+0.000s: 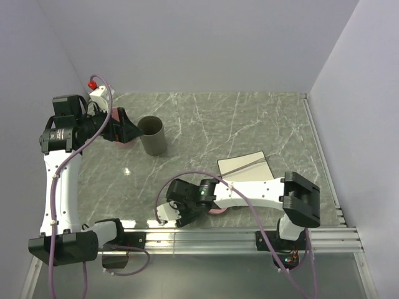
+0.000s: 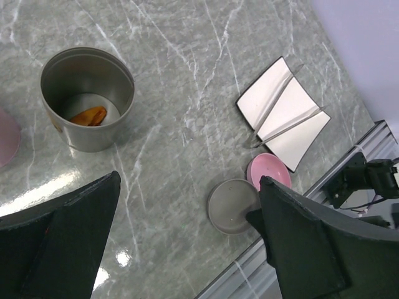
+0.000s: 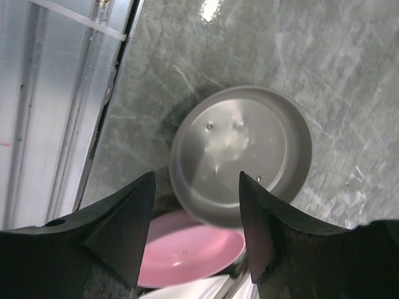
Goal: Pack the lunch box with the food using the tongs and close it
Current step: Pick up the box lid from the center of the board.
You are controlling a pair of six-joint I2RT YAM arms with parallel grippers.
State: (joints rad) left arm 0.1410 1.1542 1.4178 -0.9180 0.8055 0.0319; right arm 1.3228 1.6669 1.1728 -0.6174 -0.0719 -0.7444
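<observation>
Fingers of the right gripper stand partly apart, pointing down at the table well to the near side of the lunch box, close to the front rail. Between them lies the near rim of a round grey lid, flat on the marble. A dark strip shows between the left finger and that rim, so nothing is clamped. The lid is blurred in the wrist view. Just to the right of the lid, and partly under its edge, lies a pink lid.

Farther out, to the right of the lunch box and nearer the rail than it, sits a white square plate. The tongs lie across that plate, their two thin arms joined at the corner that points toward the grey lid and spreading away from it.

The lunch box itself is an open grey canister standing upright. One orange-brown lump of food rests on its pale bottom.

The left gripper hangs just left of the lunch box and above table height, its jaws spread wide and holding nothing. A pink object shows on the far side of the lunch box from the plate, cut off by the frame edge.
</observation>
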